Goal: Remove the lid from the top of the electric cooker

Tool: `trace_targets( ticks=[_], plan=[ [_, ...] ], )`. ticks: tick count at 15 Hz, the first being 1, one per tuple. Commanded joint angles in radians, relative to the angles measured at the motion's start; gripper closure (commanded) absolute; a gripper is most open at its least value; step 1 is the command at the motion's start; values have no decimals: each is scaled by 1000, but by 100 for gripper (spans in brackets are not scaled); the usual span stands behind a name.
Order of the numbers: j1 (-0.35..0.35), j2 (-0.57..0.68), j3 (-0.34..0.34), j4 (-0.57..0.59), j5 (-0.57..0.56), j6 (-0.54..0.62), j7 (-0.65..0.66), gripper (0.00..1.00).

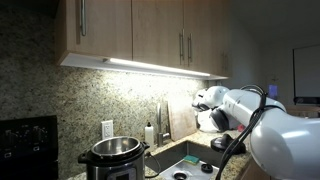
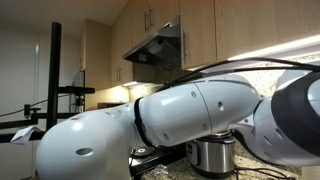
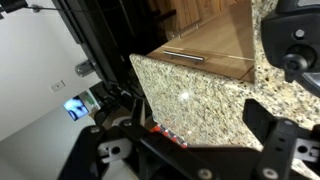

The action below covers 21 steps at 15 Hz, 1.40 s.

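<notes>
The electric cooker (image 1: 113, 160) is a steel cylinder with black trim, standing on the counter at the lower left. It also shows in an exterior view (image 2: 212, 156), behind the arm. It stands open with no lid on it, and its steel inner pot shows at the top. My gripper (image 3: 200, 125) is open and empty in the wrist view, with only speckled granite between its fingers. In an exterior view the gripper (image 1: 220, 142) hangs well to the right of the cooker, apart from it.
A granite backsplash (image 1: 40, 90) and wooden cabinets (image 1: 140, 30) rise behind the counter. A sink with a faucet (image 1: 163, 118) lies between cooker and arm. A black appliance (image 1: 25, 145) stands at the far left. The white arm (image 2: 170, 115) fills most of one exterior view.
</notes>
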Motion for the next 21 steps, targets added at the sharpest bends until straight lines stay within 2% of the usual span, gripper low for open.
trace_targets(
  ticks=[1, 6, 12, 16, 19, 20, 21],
  plan=[
    [-55, -68, 47, -25, 63, -48, 5, 0],
    [-119, -123, 95, -17, 132, -54, 41, 0],
    [-241, -207, 163, -25, 249, -123, 85, 0],
    [-311, -242, 204, -20, 308, -104, 94, 0],
    [-339, -258, 236, -13, 340, -69, 77, 0],
    [-321, -245, 208, -25, 295, -77, 55, 0],
    [-323, -248, 210, -25, 297, -75, 55, 0]
  ],
)
